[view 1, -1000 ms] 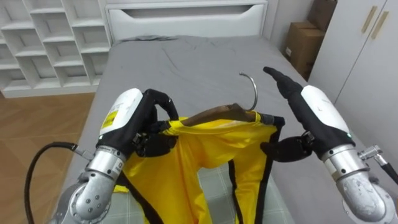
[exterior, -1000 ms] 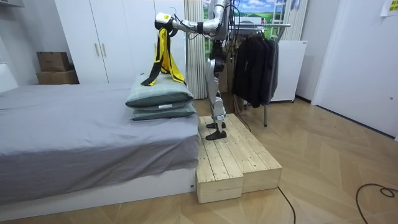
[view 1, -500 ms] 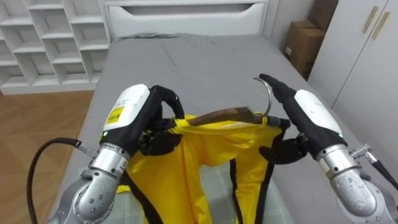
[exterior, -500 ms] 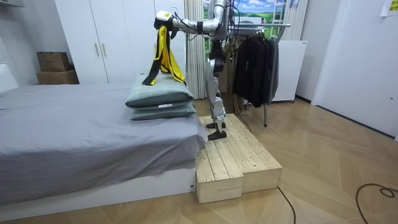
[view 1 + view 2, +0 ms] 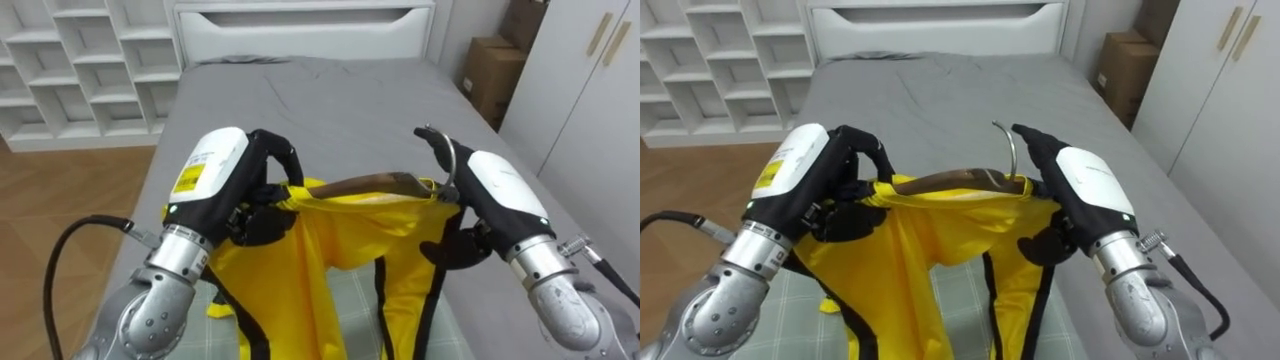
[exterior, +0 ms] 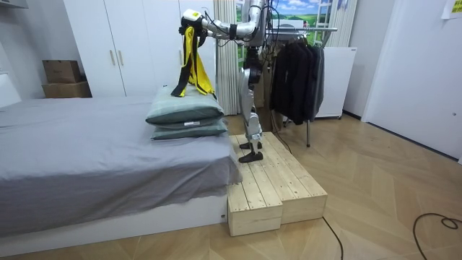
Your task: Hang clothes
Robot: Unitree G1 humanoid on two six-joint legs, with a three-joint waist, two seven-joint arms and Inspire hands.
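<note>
A yellow garment with black trim hangs on a wooden hanger with a metal hook, held up in front of me. My left hand is curled round the hanger's left end and the cloth there. My right hand lies over the right end, fingers nearly straight beside the hook, thumb under the cloth. In the room view I stand on a wooden platform by the bed, holding the garment just over the pillows.
The grey bed stretches ahead, with a green checked pillow under the garment. White shelves stand at the left; cardboard boxes and a wardrobe at the right. A clothes rack with dark clothes stands behind me.
My right hand has hardly moved, and its fingers still lie by the hook. My left hand has lifted the hanger and garment a little higher.
</note>
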